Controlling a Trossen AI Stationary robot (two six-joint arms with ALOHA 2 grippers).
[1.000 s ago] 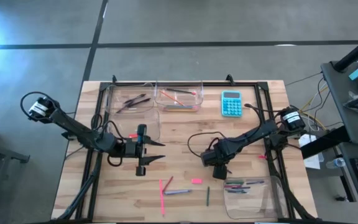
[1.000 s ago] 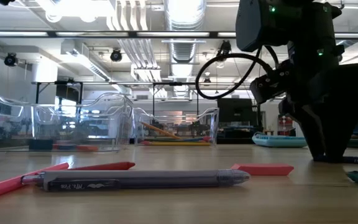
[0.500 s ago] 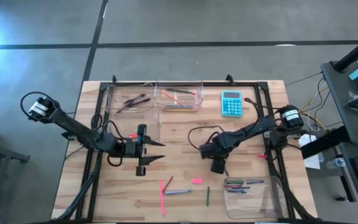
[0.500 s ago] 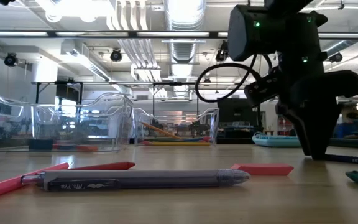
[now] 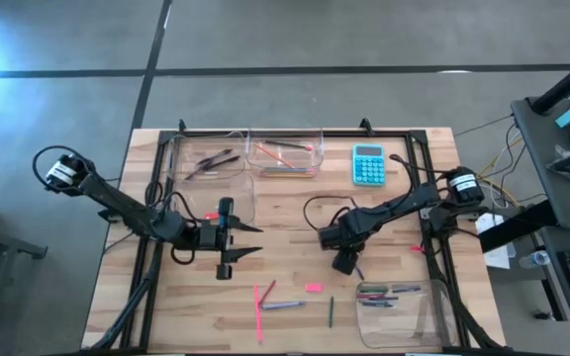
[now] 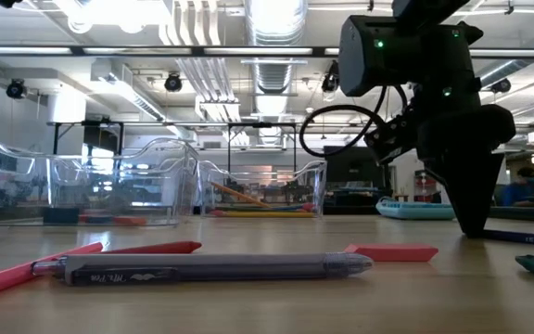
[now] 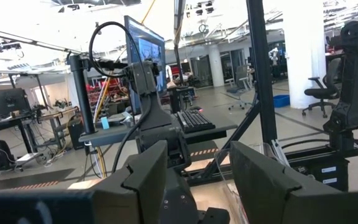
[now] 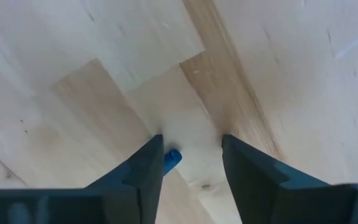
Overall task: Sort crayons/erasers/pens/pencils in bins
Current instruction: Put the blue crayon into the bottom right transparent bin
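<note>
My right gripper (image 5: 345, 265) points down at the table right of centre, fingers apart (image 8: 191, 162). The end of a blue stick (image 8: 173, 157) shows beside one finger. In the low view the stick (image 6: 527, 238) lies flat on the table beside the gripper (image 6: 476, 230). A pink eraser (image 5: 313, 288) lies on the table nearer the front, and another (image 5: 211, 215) lies in a clear bin (image 5: 240, 203). My left gripper (image 5: 242, 243) is open and empty, level, left of centre. Three more clear bins hold sticks: two at the far edge (image 5: 209, 158) (image 5: 285, 158) and one at the near right (image 5: 396, 302). My right gripper comes from above, pointing down, its fingertips at the table top. The blue stick's end (image 8: 174, 155) sits right at the inner side of one finger (image 8: 146, 171). I cannot tell whether they touch.
A turquoise calculator (image 5: 368, 164) lies at the far right. Pink sticks (image 5: 258, 307), a grey pen (image 5: 283, 305) and a green stick (image 5: 331, 311) lie near the front edge. A black frame (image 5: 426, 198) runs along the table's sides.
My right gripper has moved a little toward the table's far edge and turned slightly at the wrist, staying low over the table. My left arm has kept still.
</note>
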